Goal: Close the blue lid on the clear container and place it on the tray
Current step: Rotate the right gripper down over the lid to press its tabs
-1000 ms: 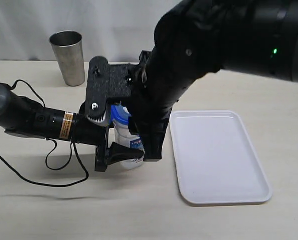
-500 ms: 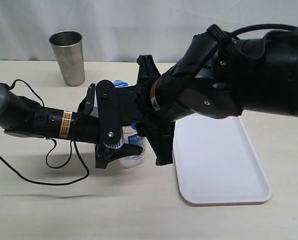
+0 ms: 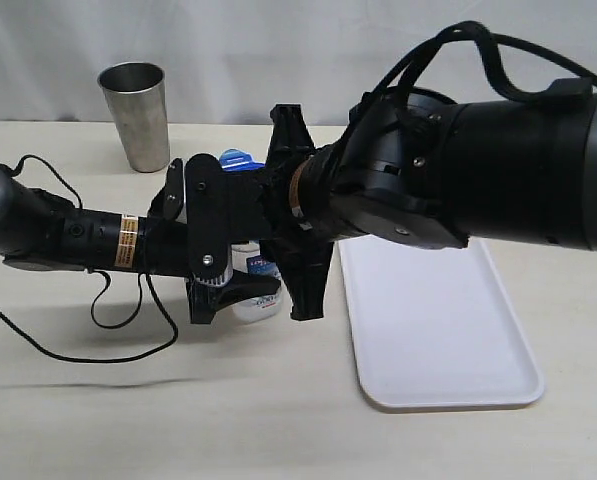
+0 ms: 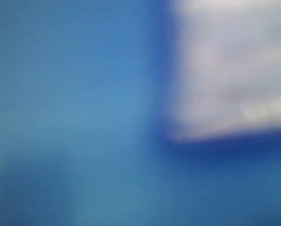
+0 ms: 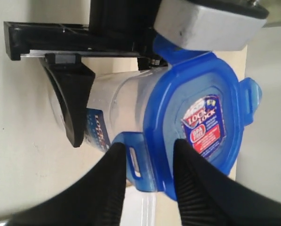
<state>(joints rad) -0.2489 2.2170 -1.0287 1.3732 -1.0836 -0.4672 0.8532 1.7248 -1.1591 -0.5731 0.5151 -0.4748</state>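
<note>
Right hand (image 5: 149, 147) straddles one snap flap of the blue lid (image 5: 196, 122), a translucent, roundish plastic lid with a red-and-blue sticker. Its two black fingers (image 5: 113, 183) stand apart, and whether they are squeezing cannot be told. The lid sits on the clear container (image 5: 116, 101), a tall narrow plastic canister with a blue-and-white label. The left hand (image 3: 236, 285) clamps this canister at centre left of the exterior view, where the arms hide most of it. Whether its base rests on the tabletop is unclear.

At least one flap juts outward, so the task appears to be at the sealing step. The next move probably calls for pressing each loose flap down, then carrying the canister to the flat white rectangular plastic tray (image 3: 498, 370) at lower right.

A pale beige tabletop (image 3: 278, 420) carries everything, with a grey steel tumbler (image 3: 136, 115) at upper left and a white backdrop behind. The left wrist view shows only blue and white blur.
</note>
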